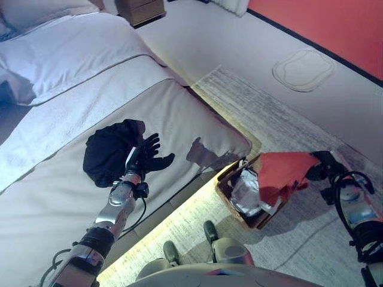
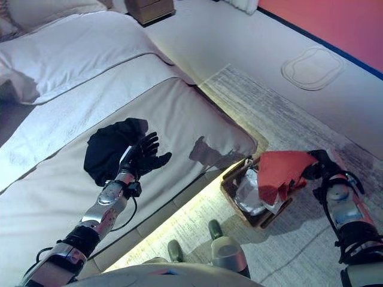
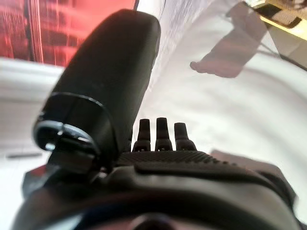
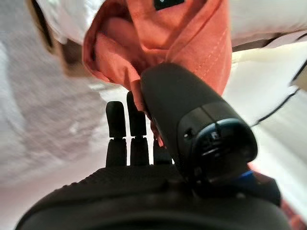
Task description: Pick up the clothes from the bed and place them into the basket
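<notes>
A black garment (image 1: 108,152) lies bunched on the beige bed cover (image 1: 60,203). My left hand (image 1: 151,158) is open, fingers spread, right beside the garment's right edge above the cover; its straight fingers (image 3: 163,136) show in the left wrist view. My right hand (image 1: 320,170) is shut on a red garment (image 1: 281,173), which hangs over the wicker basket (image 1: 229,186) on the rug by the bed. In the right wrist view the thumb (image 4: 187,105) pinches the red cloth (image 4: 192,28) against the fingers. The basket holds pale clothes (image 1: 246,192).
White pillows (image 1: 60,48) lie at the head of the bed. A wooden nightstand (image 1: 140,9) stands beyond them. A grey rug (image 1: 269,113) covers the floor by the bed. A white oval mat (image 1: 303,69) lies near the red wall (image 1: 335,24).
</notes>
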